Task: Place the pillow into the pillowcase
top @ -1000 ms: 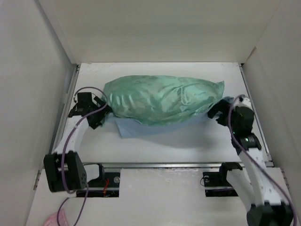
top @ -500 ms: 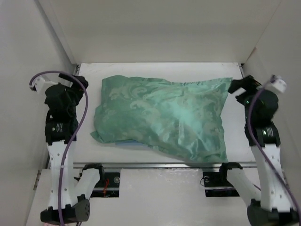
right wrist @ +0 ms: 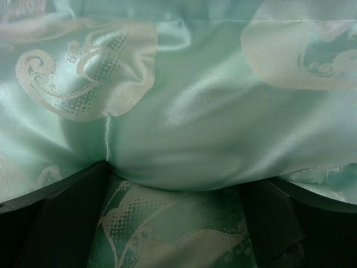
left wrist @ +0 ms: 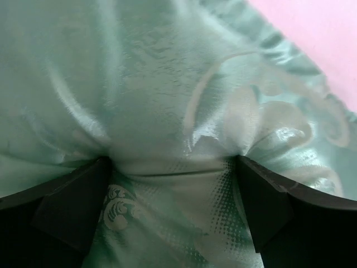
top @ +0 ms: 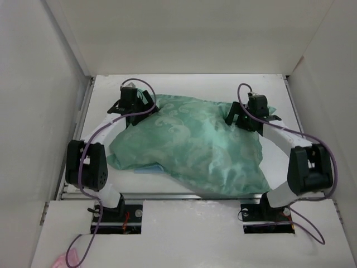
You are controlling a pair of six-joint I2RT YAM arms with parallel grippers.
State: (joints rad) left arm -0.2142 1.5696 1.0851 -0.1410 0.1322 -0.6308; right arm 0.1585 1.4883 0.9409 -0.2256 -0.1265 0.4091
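Observation:
The pillowcase [top: 195, 142] lies plump on the table, its shiny sea-green swirl face up, with a strip of its light blue face [top: 148, 169] showing at the near left edge. The pillow is hidden; no white fabric shows. My left gripper [top: 134, 110] is on the case's far left corner. In the left wrist view its jaws [left wrist: 173, 162] stand wide apart, with green fabric [left wrist: 167, 100] bulging between them. My right gripper [top: 245, 119] is on the far right part of the case. Its jaws [right wrist: 175, 167] are also wide apart and pressed into the fabric [right wrist: 195, 128].
White walls enclose the table [top: 184, 84] on the left, back and right. A metal rail [top: 184, 195] runs along the near edge by the arm bases. A pink object [top: 60, 260] lies at the bottom left, off the table.
Both arms have swung from the table's sides inward onto the far part of the pillowcase. The case has stayed spread flat, green face up.

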